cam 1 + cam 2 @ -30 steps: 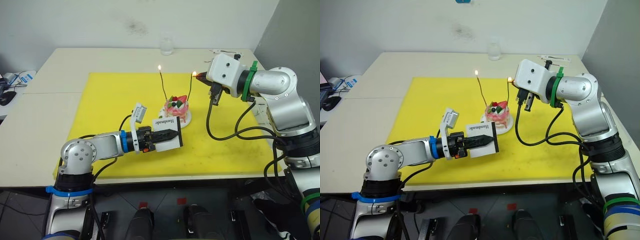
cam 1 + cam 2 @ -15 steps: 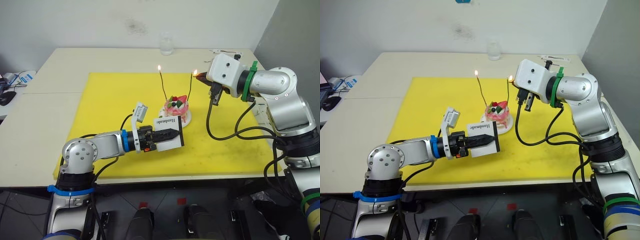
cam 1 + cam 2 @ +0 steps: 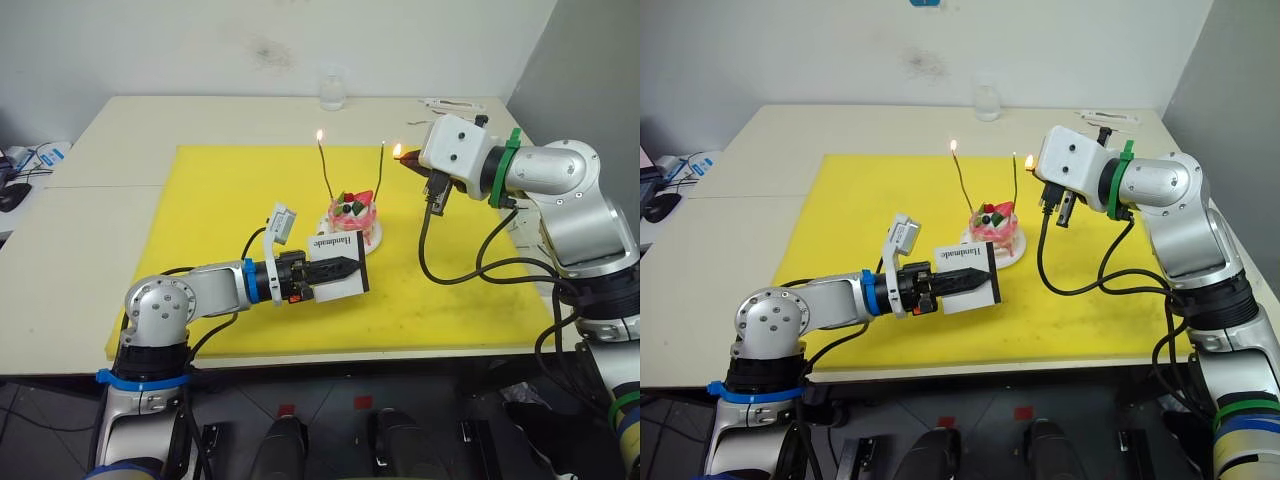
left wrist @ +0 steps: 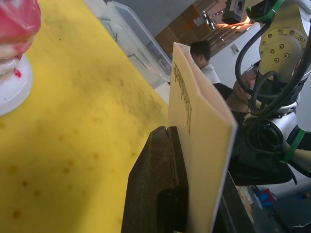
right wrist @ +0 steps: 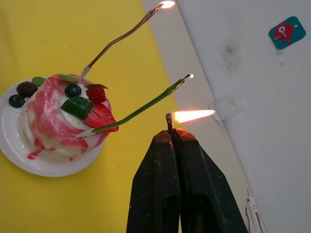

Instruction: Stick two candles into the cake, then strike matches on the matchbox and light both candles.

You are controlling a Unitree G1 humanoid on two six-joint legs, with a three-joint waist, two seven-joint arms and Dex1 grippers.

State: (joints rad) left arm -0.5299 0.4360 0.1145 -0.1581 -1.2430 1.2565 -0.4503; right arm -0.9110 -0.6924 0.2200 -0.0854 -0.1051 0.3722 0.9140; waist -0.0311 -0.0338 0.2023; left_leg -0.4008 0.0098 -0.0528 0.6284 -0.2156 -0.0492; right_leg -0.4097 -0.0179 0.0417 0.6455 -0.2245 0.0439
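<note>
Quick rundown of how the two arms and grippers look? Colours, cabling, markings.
Both arms are silver-grey metal with rounded joints and looping black cables. The left arm has blue bands at wrist and shoulder; the right arm has a green wrist band and a white boxy housing. Both grippers, left and right, have black fingers.

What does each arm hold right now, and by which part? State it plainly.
Left gripper: the matchbox, clamped across its faces. Right gripper: a burning match, pinched near its lit tip.

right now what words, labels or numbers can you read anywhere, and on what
"Handmade": black print on the flat white rectangular matchbox held in the left gripper.
Round teal sticker on the white wall: a small red figure, no readable text.
Nothing else legible.
</note>
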